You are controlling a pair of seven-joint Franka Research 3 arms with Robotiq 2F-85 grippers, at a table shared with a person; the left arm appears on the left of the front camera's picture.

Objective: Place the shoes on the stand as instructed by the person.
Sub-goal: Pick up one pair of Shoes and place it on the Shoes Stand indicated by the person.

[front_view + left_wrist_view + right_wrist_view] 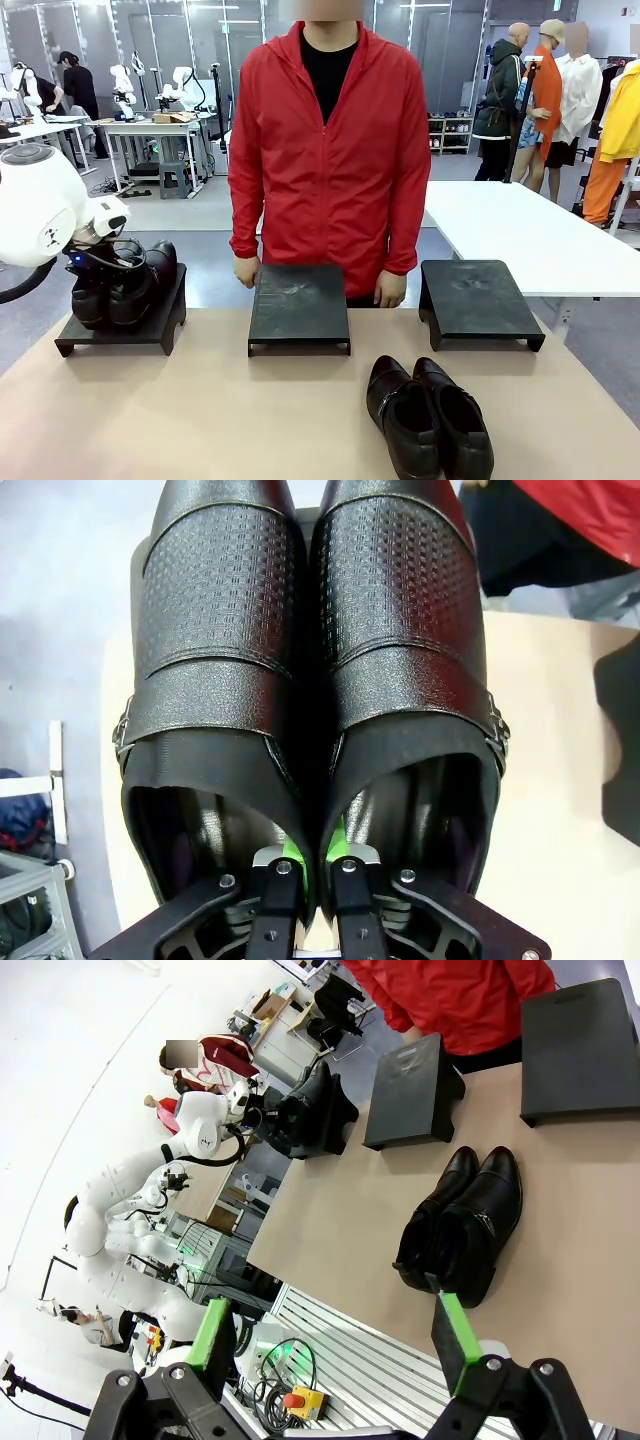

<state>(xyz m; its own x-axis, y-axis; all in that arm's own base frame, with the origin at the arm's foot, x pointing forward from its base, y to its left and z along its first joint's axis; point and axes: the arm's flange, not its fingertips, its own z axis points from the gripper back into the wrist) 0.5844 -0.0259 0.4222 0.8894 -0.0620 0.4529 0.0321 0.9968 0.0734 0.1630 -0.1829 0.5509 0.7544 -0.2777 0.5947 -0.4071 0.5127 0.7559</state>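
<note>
Left pincer: my left pincer is closed almost fully, one finger inside each shoe, clamping the two inner walls of the held pair together.
Held pair's lie: toes point straight away from the left pincer and heels are at my fingers. The long axis runs along my fingers.
Held pair's place: it looks set down on the left stand, though I cannot tell whether the soles bear fully on it.
Right pincer: my right pincer is spread wide and has hold of nothing.
Key relation: the loose pair lies on the surface ahead of my right pincer, off toward one finger's side. Its heels are nearer me and its toes point away toward the stands.
Nearer arm: the right, I judge, since the left is occupied.
Free stands: the middle stand and the right stand are beyond the loose pair.
Person: the person is behind the middle stand with hands hanging by its far corners. I see no pointing.
Count: two pairs of shoes, three stands, two pincers.
</note>
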